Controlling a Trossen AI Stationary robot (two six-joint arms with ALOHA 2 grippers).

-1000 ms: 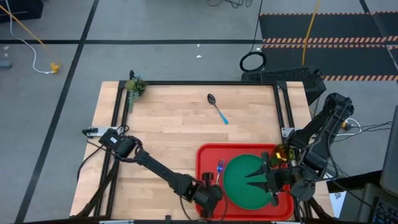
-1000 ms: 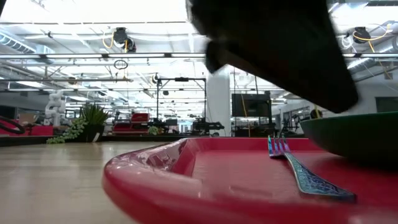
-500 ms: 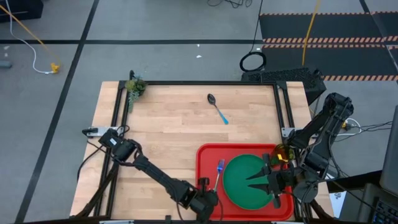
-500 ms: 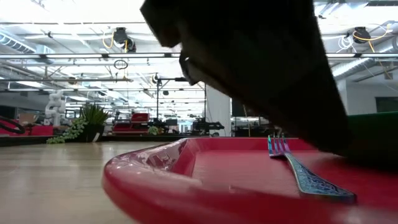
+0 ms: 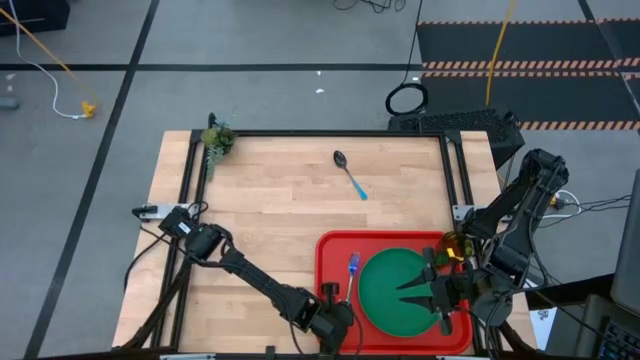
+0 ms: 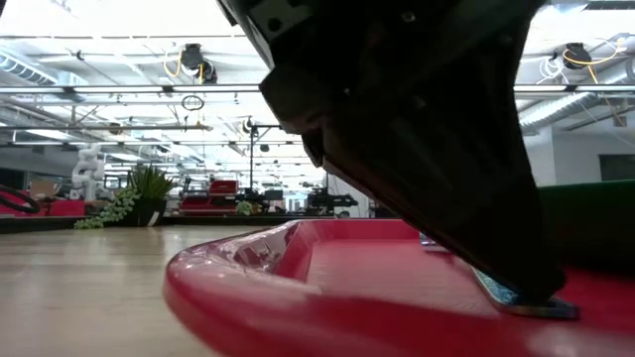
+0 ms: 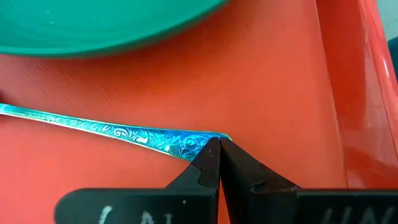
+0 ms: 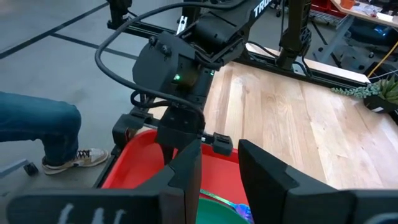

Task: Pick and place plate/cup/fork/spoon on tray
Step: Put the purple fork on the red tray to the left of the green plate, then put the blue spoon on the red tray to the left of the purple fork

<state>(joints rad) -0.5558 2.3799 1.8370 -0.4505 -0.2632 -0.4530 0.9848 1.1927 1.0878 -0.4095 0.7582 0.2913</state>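
Down at the near-left corner of the bright-red rectangular plastic tray (image 5: pixel 335 250), left gripper (image 7: pixel 219 148) pinched shut at the end of the fork's blue handle. Fork lies beside the round dark-green plate (image 5: pixel 400 290). Right gripper (image 5: pixel 412 287) spread above plate, holding nothing.

Grey floor (image 5: pixel 250 90) with black lines surrounds the wooden table (image 5: pixel 280 200).

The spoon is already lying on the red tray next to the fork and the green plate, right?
Not quite. The spoon lies on the bare wooden table, far from the tray, as the high view shows. Only the fork, the plate and the cup are on the tray.
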